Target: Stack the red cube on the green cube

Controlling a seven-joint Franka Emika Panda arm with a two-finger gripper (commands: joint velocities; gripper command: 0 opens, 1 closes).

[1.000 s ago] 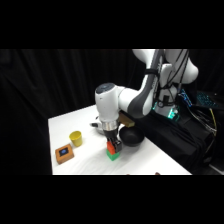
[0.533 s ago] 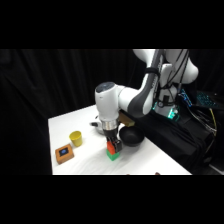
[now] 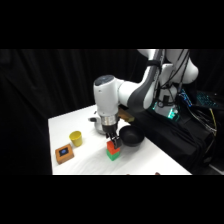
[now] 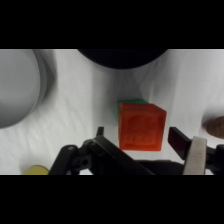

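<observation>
Orange-red, the red cube [image 4: 142,126] sits on top of the green cube [image 4: 131,103] on the white table [image 3: 150,160], beside a black bowl [image 3: 131,137]. Spread fingers [image 4: 177,139] of the gripper [image 3: 114,140] flank the red cube without touching it

red cube [image 4: 142,126]: orange-red, faint embossed pattern. green cube [image 3: 113,154]: bright green. cup [image 3: 75,138]: yellow. block [image 3: 64,153]: brown-orange, blue mark on top. bowl [image 3: 130,136]: black. bench [image 3: 90,162]: white. arm [image 3: 107,100]: white.
</observation>
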